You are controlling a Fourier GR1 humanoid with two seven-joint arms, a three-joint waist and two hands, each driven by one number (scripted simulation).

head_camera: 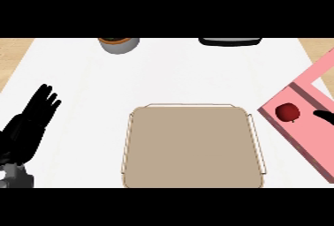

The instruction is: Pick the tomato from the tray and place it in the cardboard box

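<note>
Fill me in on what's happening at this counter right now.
A robot is working at a white counter. A red tomato lies in a pink cardboard box at the right, and just a black tip of the right hand shows beside it, not holding it. The tray in the middle has nothing on it. The left hand rests open at the left edge.

Red tomato (287,112), round w/ a small dark stem spot, sits in the pink cardboard box near its left corner, at the view's right edge. Box lies angled, partly cut off by the frame. Tray, tan, flat w/ rounded corners, sits center-front just left of box, nothing on it.
</note>
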